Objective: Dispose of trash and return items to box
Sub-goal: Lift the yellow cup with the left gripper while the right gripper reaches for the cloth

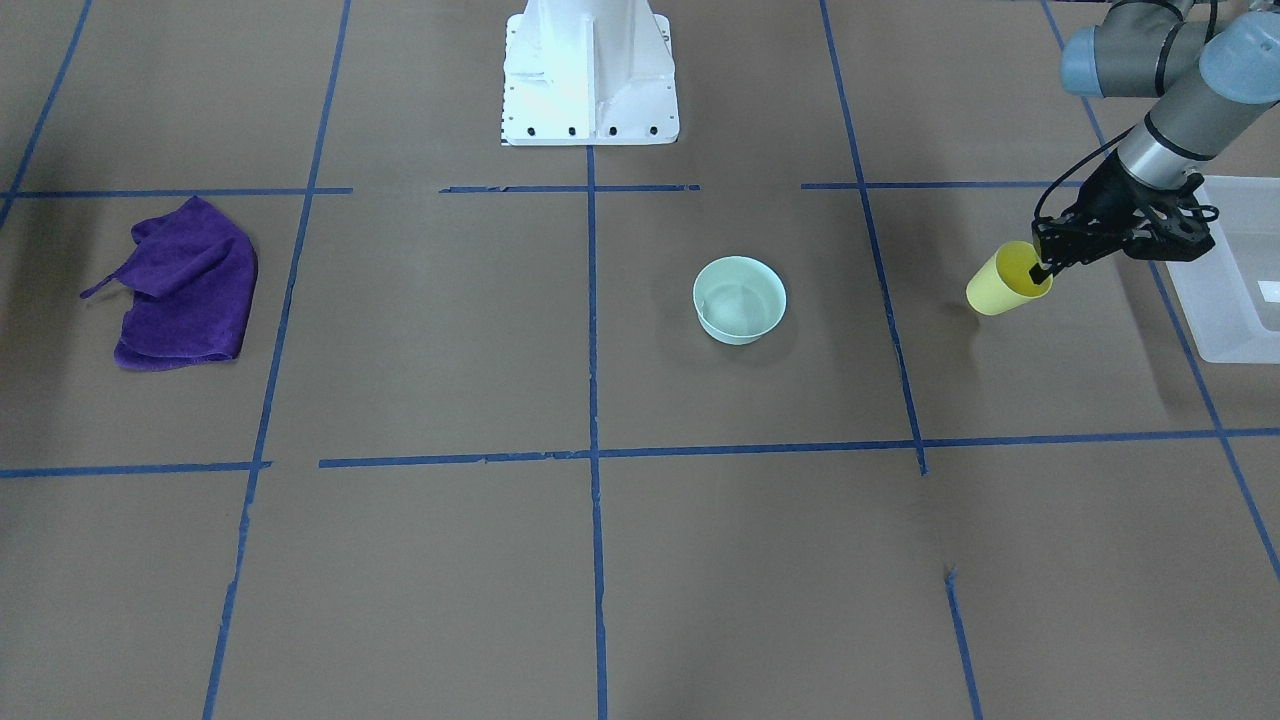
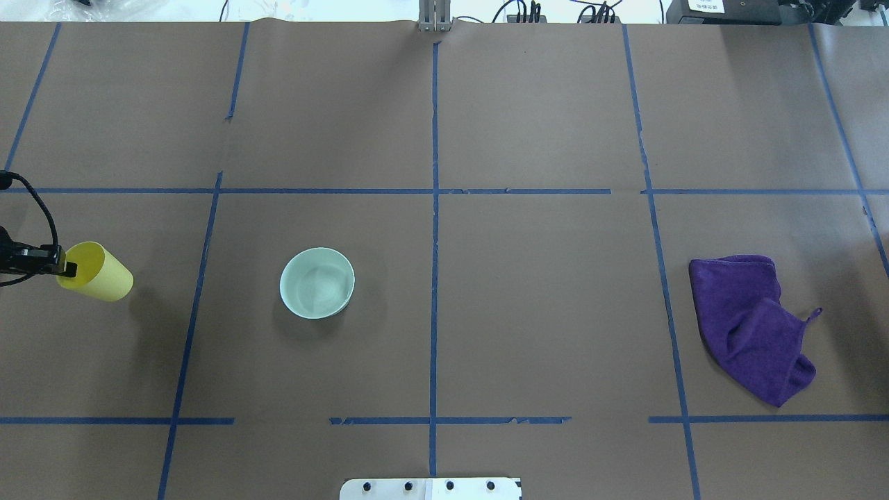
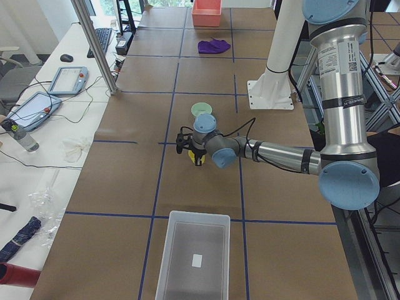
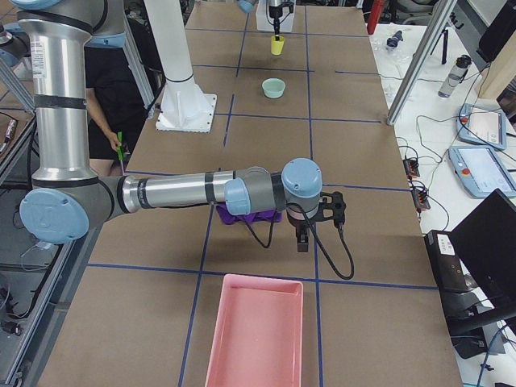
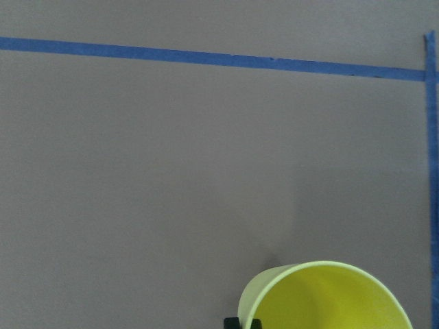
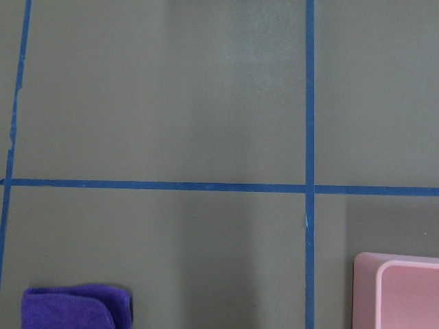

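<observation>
The yellow cup [image 1: 1003, 284] hangs tilted a little above the table, its open mouth toward my left gripper [image 1: 1044, 268]. That gripper is shut on the cup's rim, one finger inside the mouth. The overhead view shows the cup [image 2: 103, 278] and the gripper [image 2: 65, 267] at the far left edge. The left wrist view shows the cup's mouth [image 5: 329, 298] at the bottom. The frosted box [image 1: 1228, 300] stands just beyond the gripper, and it looks empty in the exterior left view [image 3: 170, 250]. My right gripper [image 4: 300, 235] shows only in the exterior right view, so I cannot tell its state.
A mint bowl [image 1: 740, 300] stands upright mid-table. A purple cloth [image 2: 750, 326] lies crumpled on my right side, under the right arm. A pink tray [image 4: 256, 339] sits at the right end of the table. The white robot base [image 1: 590, 75] stands at the rear centre.
</observation>
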Robot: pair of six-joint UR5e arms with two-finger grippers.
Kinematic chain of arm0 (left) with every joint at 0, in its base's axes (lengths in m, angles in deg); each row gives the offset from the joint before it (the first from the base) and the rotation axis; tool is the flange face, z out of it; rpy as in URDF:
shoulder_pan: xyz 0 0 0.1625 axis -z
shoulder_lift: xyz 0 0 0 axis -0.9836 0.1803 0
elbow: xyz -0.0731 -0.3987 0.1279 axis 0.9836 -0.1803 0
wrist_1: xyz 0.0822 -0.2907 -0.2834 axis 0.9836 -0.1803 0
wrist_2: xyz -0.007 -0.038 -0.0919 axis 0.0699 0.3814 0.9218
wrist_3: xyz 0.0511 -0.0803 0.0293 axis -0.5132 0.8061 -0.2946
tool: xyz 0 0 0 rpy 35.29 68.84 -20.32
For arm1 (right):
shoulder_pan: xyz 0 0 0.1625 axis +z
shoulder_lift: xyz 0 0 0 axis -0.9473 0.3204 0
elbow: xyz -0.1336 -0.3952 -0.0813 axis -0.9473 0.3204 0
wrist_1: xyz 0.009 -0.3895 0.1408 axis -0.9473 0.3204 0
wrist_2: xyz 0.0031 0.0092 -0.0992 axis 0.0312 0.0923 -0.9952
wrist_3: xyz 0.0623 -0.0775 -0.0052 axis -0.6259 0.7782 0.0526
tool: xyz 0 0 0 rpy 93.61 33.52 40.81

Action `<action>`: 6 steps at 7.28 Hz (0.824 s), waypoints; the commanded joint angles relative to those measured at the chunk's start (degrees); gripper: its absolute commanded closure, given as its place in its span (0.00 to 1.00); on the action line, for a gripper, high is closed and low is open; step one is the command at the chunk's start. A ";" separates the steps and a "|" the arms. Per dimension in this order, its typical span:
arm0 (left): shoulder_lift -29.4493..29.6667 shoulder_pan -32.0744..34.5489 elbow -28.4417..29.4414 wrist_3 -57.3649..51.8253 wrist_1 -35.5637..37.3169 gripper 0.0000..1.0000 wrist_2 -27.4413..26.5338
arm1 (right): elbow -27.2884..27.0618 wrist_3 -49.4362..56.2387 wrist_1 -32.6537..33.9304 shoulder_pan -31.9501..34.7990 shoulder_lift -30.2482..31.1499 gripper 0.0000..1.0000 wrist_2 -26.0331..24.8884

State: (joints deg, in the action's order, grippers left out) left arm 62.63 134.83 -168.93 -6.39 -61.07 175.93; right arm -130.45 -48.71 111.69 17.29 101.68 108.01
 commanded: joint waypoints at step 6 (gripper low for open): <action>4.41 11.56 -12.89 -14.35 22.91 1.00 7.02 | -3.03 -31.65 -22.05 -16.60 7.34 0.00 -5.64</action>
State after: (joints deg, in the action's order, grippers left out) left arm 66.08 143.59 -180.81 -15.43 -41.23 183.03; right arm -132.36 -76.47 91.47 3.79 107.58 102.58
